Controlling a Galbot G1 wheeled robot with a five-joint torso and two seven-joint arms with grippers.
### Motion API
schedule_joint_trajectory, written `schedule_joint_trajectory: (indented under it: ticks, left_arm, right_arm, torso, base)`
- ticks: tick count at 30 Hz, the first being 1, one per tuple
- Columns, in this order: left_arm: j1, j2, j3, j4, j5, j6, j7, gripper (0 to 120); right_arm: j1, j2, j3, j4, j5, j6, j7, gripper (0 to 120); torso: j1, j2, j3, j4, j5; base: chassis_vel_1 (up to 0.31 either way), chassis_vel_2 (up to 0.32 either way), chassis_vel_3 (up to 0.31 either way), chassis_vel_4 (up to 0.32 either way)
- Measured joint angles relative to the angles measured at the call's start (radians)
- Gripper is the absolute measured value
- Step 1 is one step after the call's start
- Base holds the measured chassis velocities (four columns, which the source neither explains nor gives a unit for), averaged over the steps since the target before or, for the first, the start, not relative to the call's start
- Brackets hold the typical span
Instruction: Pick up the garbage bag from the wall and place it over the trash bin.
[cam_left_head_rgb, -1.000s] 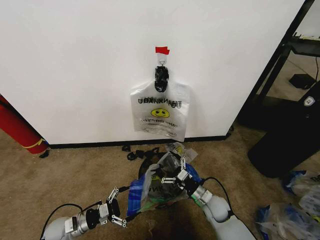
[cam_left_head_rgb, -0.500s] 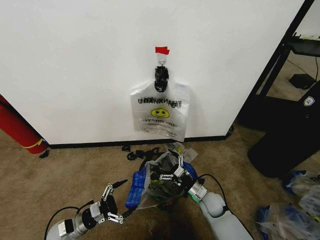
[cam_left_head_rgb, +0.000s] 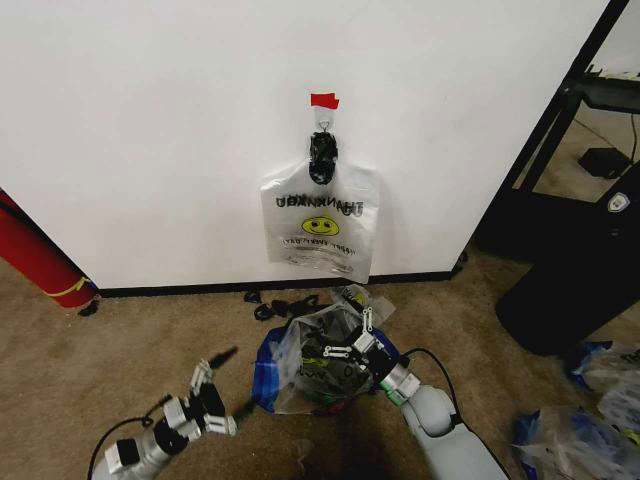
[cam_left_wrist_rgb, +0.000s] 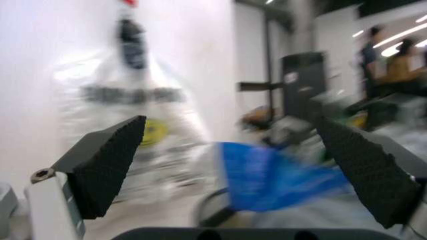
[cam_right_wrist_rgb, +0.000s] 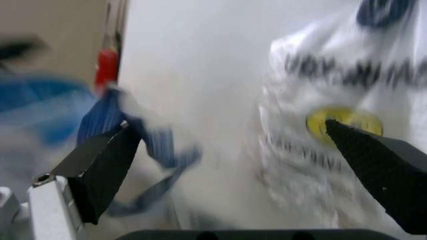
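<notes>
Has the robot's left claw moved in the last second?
Yes. The left gripper has pulled back from the blue-handled clear plastic garbage bag, jaws open.

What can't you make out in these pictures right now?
- Trash bin: in the head view, hidden under the garbage bag, so no rim shows.
- Right gripper: whether its fingers touch the bag, too small in the head view.
- Print on the other bag on the wall: blurred in the left wrist view.
</notes>
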Motion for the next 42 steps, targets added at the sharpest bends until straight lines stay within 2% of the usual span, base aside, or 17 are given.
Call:
schedule_joint_trajectory:
  ticks: [2, 6, 9, 11, 13, 16, 20, 23, 26, 27, 29, 33, 34, 36, 38, 41, 42]
  left_arm:
    - [-0.024, 0.019, 0.009, 0.006, 0.069, -0.010, -0.123, 100]
    - [-0.040, 0.035, 0.021, -0.002, 0.119, -0.010, -0.213, 100]
    - [-0.067, 0.066, 0.038, -0.051, 0.201, -0.001, -0.383, 100]
    - [-0.071, 0.070, 0.041, -0.056, 0.209, 0.004, -0.402, 100]
    - [-0.111, 0.131, 0.077, -0.096, 0.260, 0.061, -0.552, 100]
    - [-0.133, 0.208, 0.123, -0.137, 0.317, 0.114, -0.670, 100]
    - [-0.152, 0.258, 0.147, -0.162, 0.361, 0.150, -0.748, 100]
    - [-0.207, 0.313, 0.206, -0.195, 0.371, 0.223, -0.794, 100]
    - [-0.224, 0.365, 0.291, -0.235, 0.387, 0.315, -0.845, 100]
    - [-0.224, 0.365, 0.291, -0.235, 0.387, 0.315, -0.845, 100]
    - [-0.285, 0.405, 0.400, -0.244, 0.389, 0.383, -0.888, 100]
    - [-0.512, 0.463, 0.654, -0.238, 0.360, 0.528, -0.943, 100]
    - [-0.512, 0.463, 0.654, -0.238, 0.360, 0.528, -0.943, 100]
    - [-0.595, 0.470, 0.734, -0.228, 0.337, 0.568, -0.935, 100]
    - [-0.779, 0.478, 0.931, -0.202, 0.275, 0.659, -0.914, 100]
    - [-0.907, 0.474, 1.042, -0.179, 0.222, 0.744, -0.850, 100]
    - [-0.907, 0.474, 1.042, -0.179, 0.222, 0.744, -0.850, 100]
  right_arm:
    - [-0.047, -0.040, 0.007, 0.081, 0.009, -0.006, -0.017, 100]
    - [-0.092, -0.078, 0.035, 0.144, 0.016, -0.005, -0.034, 100]
    - [-0.151, -0.111, 0.105, 0.242, 0.083, 0.002, -0.045, 100]
    - [-0.157, -0.113, 0.114, 0.256, 0.096, 0.002, -0.043, 100]
    - [-0.185, -0.112, 0.166, 0.341, 0.153, 0.000, 0.006, 100]
    - [-0.175, -0.093, 0.199, 0.381, 0.157, -0.007, 0.092, 100]
    - [-0.157, -0.073, 0.207, 0.385, 0.150, -0.020, 0.150, 100]
    - [-0.162, -0.051, 0.222, 0.387, 0.158, -0.021, 0.185, 100]
    - [-0.159, -0.033, 0.239, 0.390, 0.178, -0.020, 0.201, 100]
    - [-0.159, -0.033, 0.239, 0.390, 0.178, -0.020, 0.201, 100]
    - [-0.164, -0.017, 0.260, 0.407, 0.187, -0.025, 0.241, 100]
    - [-0.181, 0.005, 0.323, 0.429, 0.208, -0.047, 0.306, 100]
    - [-0.181, 0.005, 0.323, 0.429, 0.208, -0.047, 0.306, 100]
    - [-0.182, 0.007, 0.343, 0.429, 0.214, -0.050, 0.314, 100]
    - [-0.183, 0.009, 0.385, 0.429, 0.222, -0.056, 0.326, 100]
    - [-0.186, 0.009, 0.406, 0.427, 0.228, -0.058, 0.332, 100]
    - [-0.186, 0.009, 0.406, 0.427, 0.228, -0.058, 0.332, 100]
  torso:
    - [0.000, 0.000, 0.000, -0.0003, 0.0000]
    - [0.000, 0.000, 0.000, -0.0002, 0.0000]
    - [0.000, 0.000, 0.000, -0.0002, -0.0001]
    - [0.000, 0.000, 0.000, -0.0001, -0.0001]
    - [0.000, 0.000, 0.000, -0.0004, -0.0001]
    - [0.000, 0.000, 0.000, -0.0009, -0.0001]
    - [0.000, 0.000, 0.000, 0.0013, 0.0003]
    - [0.000, 0.000, 0.000, -0.0013, 0.0000]
    - [0.000, 0.000, 0.000, 0.0004, 0.0002]
    - [0.000, 0.000, 0.000, 0.0004, 0.0002]
    - [0.000, 0.000, 0.000, 0.0009, -0.0005]
    - [0.000, 0.000, 0.000, -0.0009, 0.0000]
    - [0.000, 0.000, 0.000, -0.0009, 0.0000]
    - [0.000, 0.000, 0.000, -0.0005, 0.0006]
    - [0.000, 0.000, 0.000, -0.0004, -0.0005]
    - [0.000, 0.000, 0.000, 0.0000, 0.0006]
    - [0.000, 0.000, 0.000, 0.0000, 0.0006]
  base:
    - [0.000, 0.000, 0.000, 0.000]
    - [0.000, 0.000, 0.000, 0.000]
    - [0.000, 0.000, 0.000, 0.000]
    - [0.000, 0.000, 0.000, 0.000]
    - [0.000, 0.000, 0.000, 0.000]
    - [0.000, 0.000, 0.000, 0.000]
    - [0.000, 0.000, 0.000, 0.000]
    - [0.000, 0.000, 0.000, 0.000]
    - [0.000, 0.000, 0.000, 0.000]
    - [0.000, 0.000, 0.000, 0.000]
    - [0.000, 0.000, 0.000, 0.000]
    - [0.000, 0.000, 0.000, 0.000]
    - [0.000, 0.000, 0.000, 0.000]
    - [0.000, 0.000, 0.000, 0.000]
    - [0.000, 0.000, 0.000, 0.000]
    - [0.000, 0.000, 0.000, 0.000]
    - [0.000, 0.000, 0.000, 0.000]
